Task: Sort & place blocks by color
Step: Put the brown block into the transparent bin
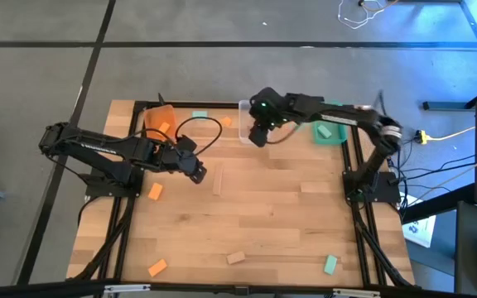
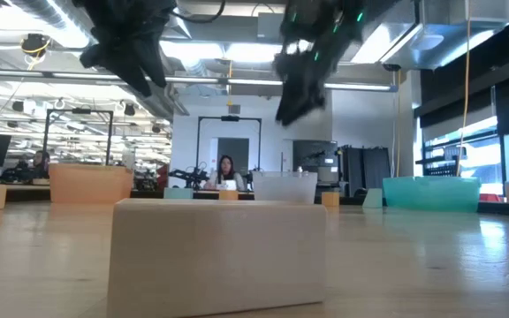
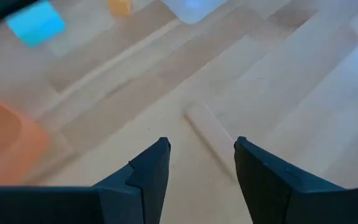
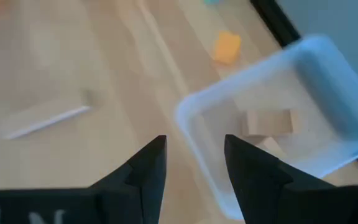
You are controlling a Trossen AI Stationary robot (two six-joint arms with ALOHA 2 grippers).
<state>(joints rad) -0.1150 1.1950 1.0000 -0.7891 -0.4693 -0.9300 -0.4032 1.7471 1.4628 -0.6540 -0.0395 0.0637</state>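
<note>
nearest the low camera, one plain wood block [image 2: 221,252] stands on the table [image 1: 255,223] and fills the lower middle of that view. seen from above, the other loose blocks lie well apart: a wood block [image 1: 217,184] just beside the left gripper [image 1: 199,172], an orange block [image 1: 155,191] near the left arm's base, and along the near edge an orange block [image 1: 157,266], a wood block [image 1: 236,257] and a teal block [image 1: 330,264]. an orange block [image 1: 225,122] and a teal block [image 1: 199,115] sit near the far edge. wood blocks [image 4: 267,122] lie inside the clear bin [image 4: 319,68]. the orange bin [image 1: 160,122] stands at the far left corner, the teal bin [image 1: 330,134] at the far right, the clear bin between them. left gripper: fingers spread, nothing between them, above bare table with the wood block just ahead of the fingertips. right gripper [image 1: 258,134]: fingers spread, empty, raised over the near rim of the clear bin. the table's middle, between the far bins and the near-edge blocks, is bare wood except for the wood block beside the left gripper. a black frame [image 1: 350,174] borders the table sides. a person [image 2: 226,173] sits in the room beyond.
</note>
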